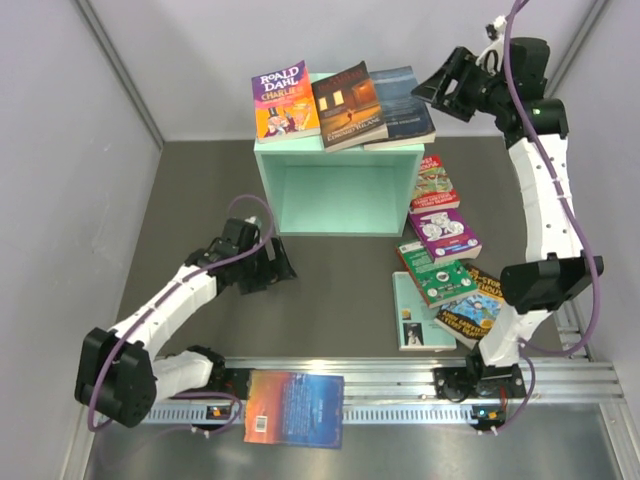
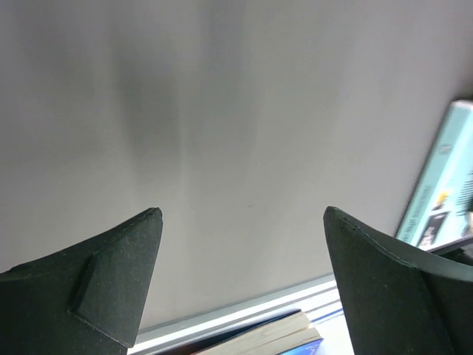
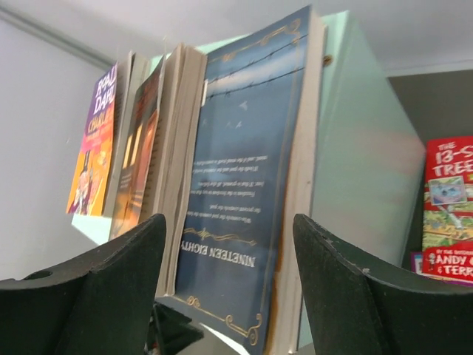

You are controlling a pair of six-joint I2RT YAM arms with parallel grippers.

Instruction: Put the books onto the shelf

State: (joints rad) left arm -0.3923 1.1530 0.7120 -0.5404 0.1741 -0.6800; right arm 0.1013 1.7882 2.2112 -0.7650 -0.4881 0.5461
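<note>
The shelf [image 1: 335, 185], a mint-green open-fronted box, stands mid-table. On its top lie three books: a purple one [image 1: 283, 100], a dark brown one [image 1: 347, 105] and a grey-blue one [image 1: 400, 105]. My right gripper [image 1: 440, 90] hovers open just right of the grey-blue book. In the right wrist view that book [image 3: 251, 200] shows beyond the spread fingers, untouched by the right gripper [image 3: 229, 229]. My left gripper [image 1: 275, 265] hovers low over the table in front of the shelf, and the left gripper [image 2: 242, 214] is open and empty.
Right of the shelf lie a red book [image 1: 432, 183], a purple-white one [image 1: 445, 233], a green one [image 1: 435, 270], a teal one [image 1: 420, 315] and a blue-orange one [image 1: 470, 310]. Another blue-orange book [image 1: 295, 408] lies on the front rail. Walls enclose the table.
</note>
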